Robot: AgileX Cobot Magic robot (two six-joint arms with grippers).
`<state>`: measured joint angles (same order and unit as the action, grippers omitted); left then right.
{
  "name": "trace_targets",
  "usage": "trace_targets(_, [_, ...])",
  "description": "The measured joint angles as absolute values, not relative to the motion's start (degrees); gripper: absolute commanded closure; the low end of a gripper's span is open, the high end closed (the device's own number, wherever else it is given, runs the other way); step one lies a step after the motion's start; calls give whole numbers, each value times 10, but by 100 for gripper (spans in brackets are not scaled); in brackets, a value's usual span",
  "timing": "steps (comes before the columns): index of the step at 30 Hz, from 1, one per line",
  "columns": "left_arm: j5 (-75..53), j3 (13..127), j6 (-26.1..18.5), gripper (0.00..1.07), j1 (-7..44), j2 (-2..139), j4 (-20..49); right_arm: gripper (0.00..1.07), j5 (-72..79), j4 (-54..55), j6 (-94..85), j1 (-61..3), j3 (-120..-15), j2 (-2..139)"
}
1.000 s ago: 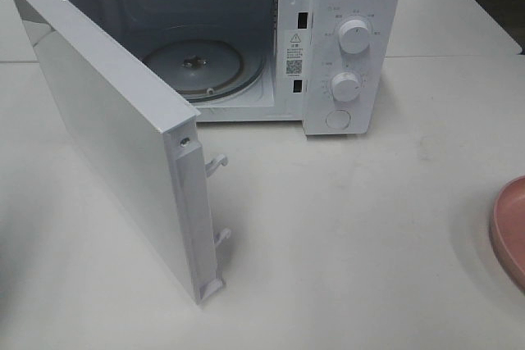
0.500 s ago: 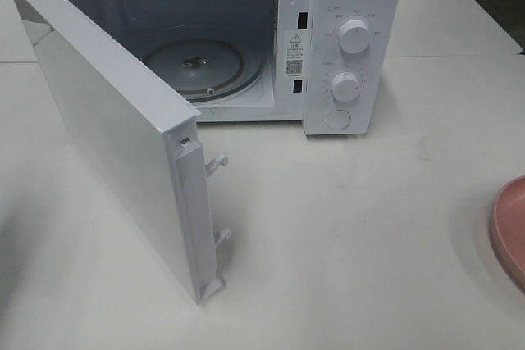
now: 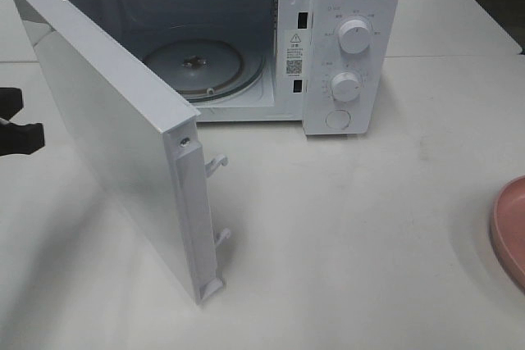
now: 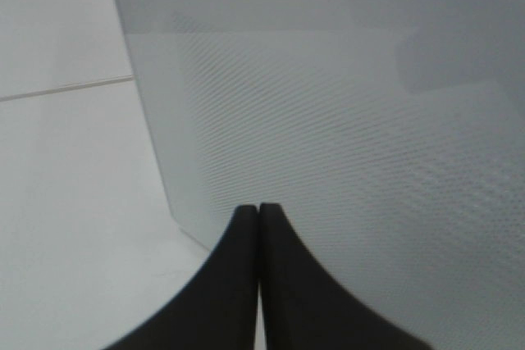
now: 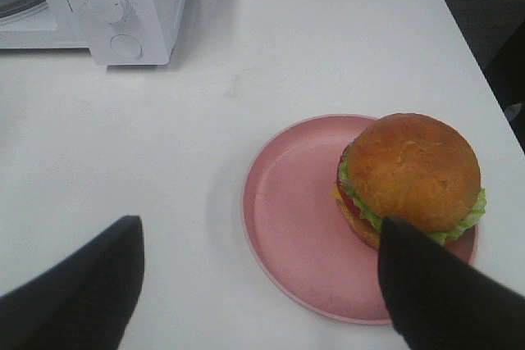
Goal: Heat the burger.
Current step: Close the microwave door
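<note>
- Sitting on pink plate (image 5: pixel 287 219), burger (image 5: pixel 410 178) is near plate's edge, well apart from microwave (image 3: pixel 349 47).
- R gripper (image 5: pixel 258 280) spread wide above plate, holding nothing; one finger overlaps burger's edge in wrist view.
- L gripper (image 4: pixel 260 212) pinched closed, empty, just beside open microwave door (image 3: pixel 115 137).

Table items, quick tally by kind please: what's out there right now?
Microwave: 1
Pink plate: 1
Burger: 1
Total: 3
</note>
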<state>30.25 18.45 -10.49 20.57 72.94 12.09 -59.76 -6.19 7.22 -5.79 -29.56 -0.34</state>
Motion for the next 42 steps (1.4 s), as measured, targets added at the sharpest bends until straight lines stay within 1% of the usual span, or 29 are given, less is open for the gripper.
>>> trace_targets(1, [330,184,-104,107,225,747,121,32,-598,-62,72,-58,-296,-3])
trace_targets(4, [339,185,-104,107,233,755,121,32,-598,-62,72,-58,-296,-3])
trace_targets(6, [353,199,-104,107,265,792,121,32,-598,-62,72,-58,-296,-3])
trace_targets(8, [353,206,-104,107,271,800,121,32,-598,-62,72,-58,-296,-3])
trace_targets(9, [353,219,-103,107,284,818,126,32,-598,-62,72,-58,-296,-3])
trace_targets(22, [361,323,-91,107,341,917,127,32,-598,-61,72,-58,-296,-3])
trace_targets(28, [359,362,-88,107,357,947,139,32,-598,-61,72,-58,-296,-3])
trace_targets(36, [355,421,-63,107,368,988,140,32,-598,-61,72,-58,-296,-3])
trace_targets(42, [292,486,-54,107,368,1020,143,32,-598,-61,72,-58,-296,-3])
